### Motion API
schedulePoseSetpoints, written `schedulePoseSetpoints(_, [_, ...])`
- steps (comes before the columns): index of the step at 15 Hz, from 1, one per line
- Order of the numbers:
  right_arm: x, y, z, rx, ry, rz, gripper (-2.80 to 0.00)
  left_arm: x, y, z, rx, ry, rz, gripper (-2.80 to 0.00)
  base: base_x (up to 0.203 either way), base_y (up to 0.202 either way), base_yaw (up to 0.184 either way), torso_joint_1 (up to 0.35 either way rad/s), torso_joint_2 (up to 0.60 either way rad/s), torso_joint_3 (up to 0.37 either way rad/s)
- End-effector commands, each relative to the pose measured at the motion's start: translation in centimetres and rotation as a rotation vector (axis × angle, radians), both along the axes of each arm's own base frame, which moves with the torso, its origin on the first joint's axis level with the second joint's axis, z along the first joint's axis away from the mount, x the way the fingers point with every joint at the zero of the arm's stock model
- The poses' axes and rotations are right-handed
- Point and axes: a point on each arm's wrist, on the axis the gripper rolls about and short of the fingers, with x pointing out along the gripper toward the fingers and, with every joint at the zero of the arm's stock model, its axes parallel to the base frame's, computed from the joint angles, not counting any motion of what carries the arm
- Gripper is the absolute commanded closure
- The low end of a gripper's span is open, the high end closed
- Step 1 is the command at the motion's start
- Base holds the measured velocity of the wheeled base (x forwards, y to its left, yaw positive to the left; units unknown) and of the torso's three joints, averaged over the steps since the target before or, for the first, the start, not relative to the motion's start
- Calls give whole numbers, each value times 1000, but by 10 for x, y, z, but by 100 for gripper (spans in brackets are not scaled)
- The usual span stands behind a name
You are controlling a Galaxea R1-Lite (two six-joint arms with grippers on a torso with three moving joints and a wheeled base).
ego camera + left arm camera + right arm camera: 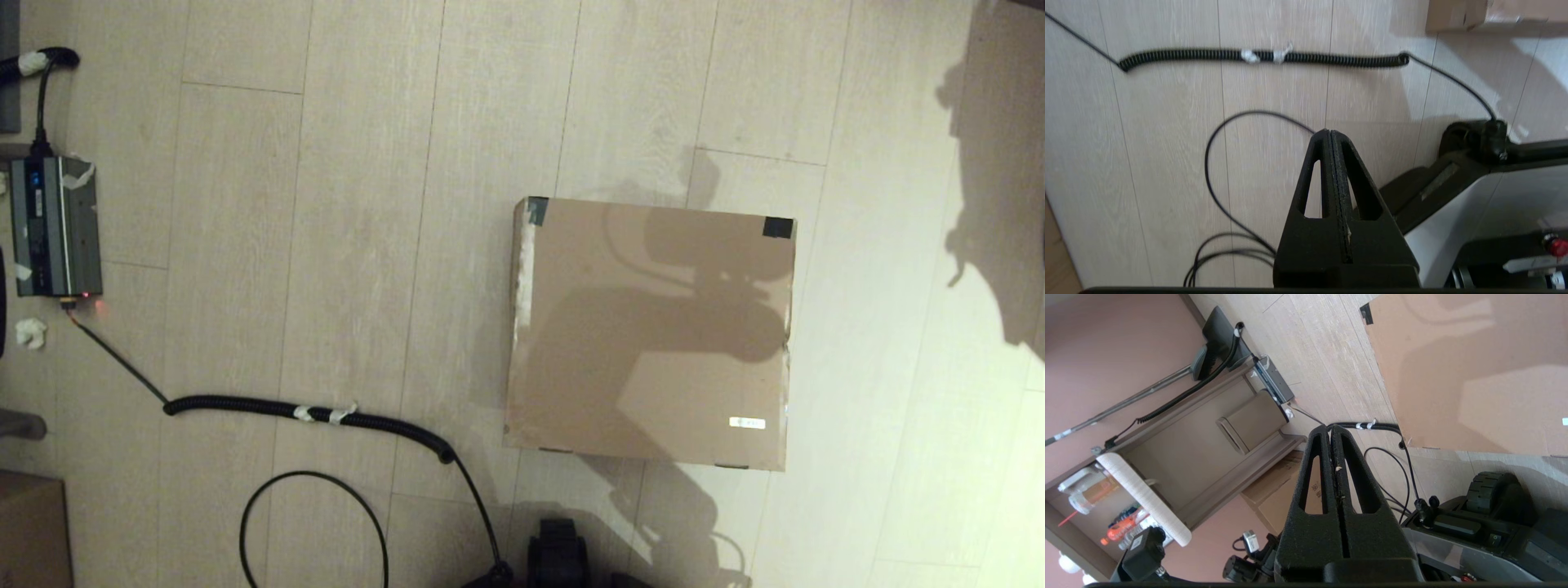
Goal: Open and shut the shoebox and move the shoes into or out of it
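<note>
The shoebox [649, 335] lies on the wooden floor right of centre in the head view, its lid down flat, with dark tape patches on its two far corners and a small white label near its front right. Its brown top [1474, 371] also fills the upper right of the right wrist view, and one corner [1457, 16] shows in the left wrist view. The shoes are out of view. My left gripper [1329, 132] is shut on nothing, held over bare floor near the robot's base. My right gripper [1329, 428] is shut and empty too, off the box's near side. Neither gripper appears in the head view.
A black coiled cable [310, 411] runs across the floor left of the box to a grey power unit [55, 227] at the far left. Thin loose cable [314, 523] loops near the robot base [559, 555]. A smaller cardboard box [31, 531] sits at the bottom left corner.
</note>
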Motion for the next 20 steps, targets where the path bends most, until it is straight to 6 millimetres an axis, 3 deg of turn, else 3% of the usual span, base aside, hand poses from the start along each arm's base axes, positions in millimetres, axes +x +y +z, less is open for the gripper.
schedulePoseSetpoints(1, [-2,2,-4,1,12,0,0,-2,0,-1,0,-22,1,0,0,0,0,0,0,0])
schedulePoseSetpoints(4, [-10,12,-16,13,22,-5,0,-2,0,-1,0,-22,1,0,0,0,0,0,0,0])
schedulePoseSetpoints(7, [-16,20,-57,95,95,44,0,-2,0,-1,0,-22,1,0,0,0,0,0,0,0])
schedulePoseSetpoints(10, [-23,30,-86,130,150,240,0,-2,0,-1,0,-22,1,0,0,0,0,0,0,0])
schedulePoseSetpoints(13, [-12,25,-120,260,158,266,0,-2,0,-1,0,-23,1,0,0,0,0,0,0,0])
schedulePoseSetpoints(17, [6,20,-170,215,-2,49,0,-2,0,-1,0,-22,1,0,0,0,0,0,0,0])
schedulePoseSetpoints(20, [13,17,-199,-217,-99,-352,0,-2,0,-1,0,-22,1,0,0,0,0,0,0,0])
